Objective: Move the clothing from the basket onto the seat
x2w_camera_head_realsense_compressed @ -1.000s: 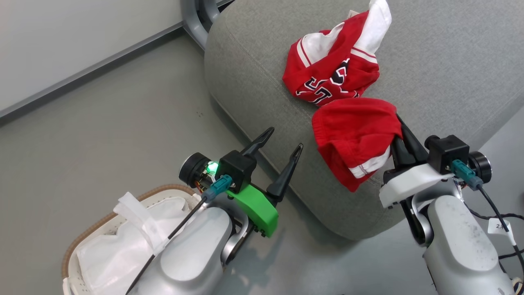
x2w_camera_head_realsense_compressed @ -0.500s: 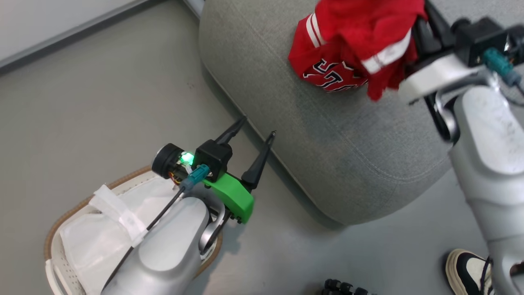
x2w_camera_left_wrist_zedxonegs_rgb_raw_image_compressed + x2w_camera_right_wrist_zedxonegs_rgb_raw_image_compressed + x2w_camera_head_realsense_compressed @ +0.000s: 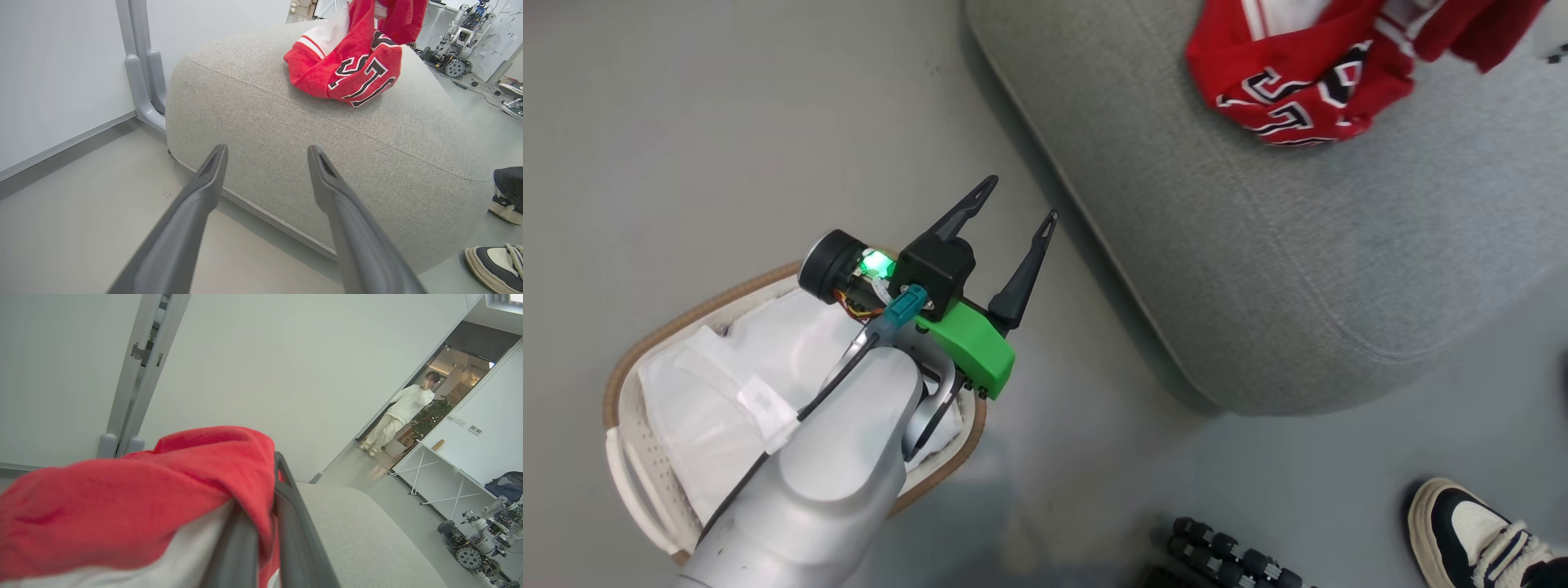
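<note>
- Grey floor [image 3: 727,147] runs under the seat [image 3: 1258,269], a broad grey cushion with rounded corners. Someone's shoe [image 3: 1462,523] stands on the floor near its front corner.
- The jersey [image 3: 1298,90] lies bunched on top of the seat, well in from the edge.
- The shorts [image 3: 122,506] hang draped from the right jaws, which are pinched together on the cloth, held in the air over the seat near the jersey.
- The left jaws stand wide apart and empty, over the floor between the basket [image 3: 609,392] and the seat's side.
- The basket holds a flat white sheet [image 3: 703,384]; no red cloth shows in it.
- Risks, as I judge them:
  - Letting go too near the rounded edge could send the shorts sliding to the floor.
  - Cloth draped over one finger may snag and trail back with the arm.
  - A low sweep could drag the jersey off.
</note>
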Motion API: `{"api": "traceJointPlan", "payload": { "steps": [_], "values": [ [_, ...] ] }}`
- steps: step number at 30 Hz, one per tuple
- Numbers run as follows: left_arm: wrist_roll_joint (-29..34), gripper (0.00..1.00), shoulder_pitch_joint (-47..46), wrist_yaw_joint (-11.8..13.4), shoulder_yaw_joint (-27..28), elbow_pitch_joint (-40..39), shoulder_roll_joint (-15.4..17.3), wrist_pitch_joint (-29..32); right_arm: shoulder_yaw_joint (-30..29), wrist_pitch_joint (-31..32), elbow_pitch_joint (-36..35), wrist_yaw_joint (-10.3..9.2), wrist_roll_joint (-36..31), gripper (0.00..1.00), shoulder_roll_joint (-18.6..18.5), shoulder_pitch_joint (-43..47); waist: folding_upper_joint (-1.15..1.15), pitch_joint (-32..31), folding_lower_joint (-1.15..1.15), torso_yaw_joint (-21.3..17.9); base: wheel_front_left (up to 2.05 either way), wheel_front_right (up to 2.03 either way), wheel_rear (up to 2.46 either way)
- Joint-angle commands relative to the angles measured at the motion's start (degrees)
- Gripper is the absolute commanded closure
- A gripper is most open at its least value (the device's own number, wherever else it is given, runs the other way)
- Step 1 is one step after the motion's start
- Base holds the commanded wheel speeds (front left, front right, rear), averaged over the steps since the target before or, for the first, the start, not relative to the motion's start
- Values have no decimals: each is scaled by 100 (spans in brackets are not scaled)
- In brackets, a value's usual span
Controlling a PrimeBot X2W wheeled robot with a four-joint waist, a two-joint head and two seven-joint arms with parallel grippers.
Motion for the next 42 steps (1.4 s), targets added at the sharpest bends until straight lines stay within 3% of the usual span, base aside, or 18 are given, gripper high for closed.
{"api": "traceJointPlan", "payload": {
  "steps": [1,7,18,20,21,22,35,42],
  "values": [
    [68,0,-128,-6,26,1,49,-1,-104,-28,84,-8,-94,100,-56,-105,-1,417,-1,390,0,0,0],
    [88,0,-227,2,12,-1,84,-1,-532,-29,403,-8,-437,100,-16,-4,-1,711,-1,604,0,0,0],
    [45,0,-266,34,81,17,169,-1,-1253,-28,637,-8,-651,100,535,588,-1,829,-1,660,0,0,0],
    [35,0,-278,52,107,0,176,-1,-1337,-28,583,-8,-618,54,598,654,-1,820,-1,636,0,0,0],
    [32,0,-286,66,129,-13,182,-1,-1344,-28,558,-8,-611,23,626,701,-1,815,-1,625,0,0,0],
    [24,0,-287,76,162,-25,202,-1,-1350,-28,532,-9,-576,0,675,759,-1,802,-1,607,0,0,0],
    [42,0,259,236,629,-261,301,-1,-1117,-28,78,-9,-250,0,774,1562,-1,180,-1,605,0,0,0],
    [119,0,611,278,1087,-449,155,0,-647,-28,-283,-9,35,0,636,1980,-1,-312,-1,899,0,0,0]
  ]
}}
